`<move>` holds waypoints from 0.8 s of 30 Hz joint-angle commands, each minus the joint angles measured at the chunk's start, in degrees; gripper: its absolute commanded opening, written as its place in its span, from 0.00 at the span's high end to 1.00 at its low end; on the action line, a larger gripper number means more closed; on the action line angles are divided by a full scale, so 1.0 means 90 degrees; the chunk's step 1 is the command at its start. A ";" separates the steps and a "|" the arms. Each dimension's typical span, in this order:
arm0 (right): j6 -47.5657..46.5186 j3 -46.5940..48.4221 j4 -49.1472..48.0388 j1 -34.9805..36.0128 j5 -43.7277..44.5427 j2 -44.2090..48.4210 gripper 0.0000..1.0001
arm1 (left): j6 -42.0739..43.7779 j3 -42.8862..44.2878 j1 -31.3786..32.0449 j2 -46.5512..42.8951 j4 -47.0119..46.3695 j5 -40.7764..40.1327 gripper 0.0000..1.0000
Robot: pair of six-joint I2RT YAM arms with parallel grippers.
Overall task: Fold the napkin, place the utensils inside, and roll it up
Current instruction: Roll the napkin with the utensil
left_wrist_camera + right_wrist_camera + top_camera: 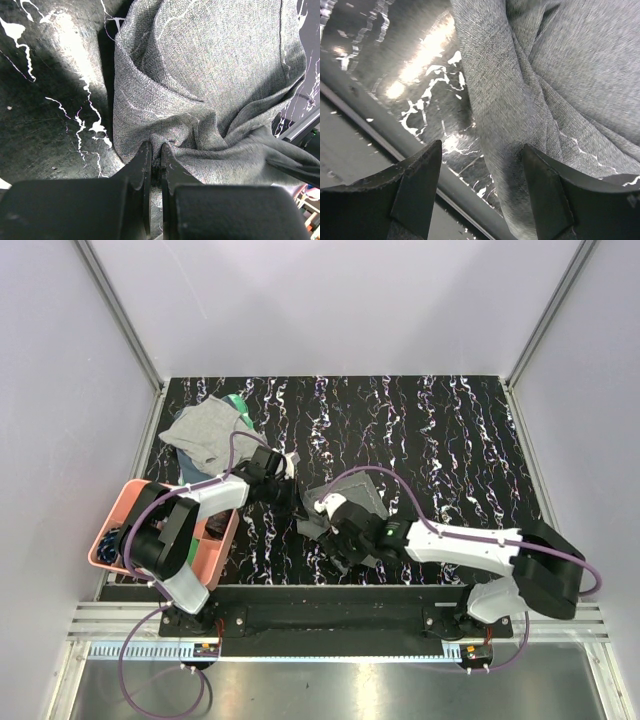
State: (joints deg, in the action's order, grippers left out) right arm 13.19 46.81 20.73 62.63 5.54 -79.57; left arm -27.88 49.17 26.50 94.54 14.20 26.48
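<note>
Left wrist: napkin [210, 75] tight inside left gripper [156, 152].

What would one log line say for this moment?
step: fold napkin | left gripper: shut on napkin | right gripper: open, over napkin | spoons: not in view

White-and-black left arm [215, 495] and right arm [460, 543], each trailing a purple cable [120, 665]; left claw [156, 150] and right claw [481, 150] matte black, wedge-shaped.
</note>
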 commanded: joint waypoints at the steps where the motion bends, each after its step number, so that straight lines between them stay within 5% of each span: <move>1: 0.0126 0.0336 -0.0008 0.0063 0.0186 -0.0688 0.27 | 0.0266 0.0084 0.0014 -0.0095 0.0425 -0.0247 1.00; 8: 0.0350 0.0619 0.0147 -0.0005 0.0058 -0.1422 0.32 | 0.0324 0.0142 0.0014 -0.0085 0.0454 -0.0101 1.00; 16: 0.0683 0.0659 0.0226 -0.0406 -0.0156 -0.2008 0.57 | 0.0344 0.0172 0.0014 -0.0163 0.0473 -0.0022 1.00; 18: 0.0634 0.0668 0.0206 -0.0494 -0.0428 -0.2086 0.62 | 0.0334 0.0191 0.0005 -0.0182 0.0483 -0.0022 0.89; 19: 0.0557 0.0668 0.0197 -0.0513 -0.0546 -0.2096 0.65 | 0.0344 0.0201 -0.0005 -0.0202 0.0483 -0.0061 0.70; 24: 0.0205 0.0571 -0.0066 -0.0767 -0.1832 -0.1921 0.71 | 0.0314 0.0221 -0.0142 -0.0553 0.0503 -0.0188 0.31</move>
State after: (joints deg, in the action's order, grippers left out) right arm 16.45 53.78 23.57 57.36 1.26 -94.76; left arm -25.80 49.95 26.09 93.62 17.23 26.37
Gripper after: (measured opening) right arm 0.305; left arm 0.607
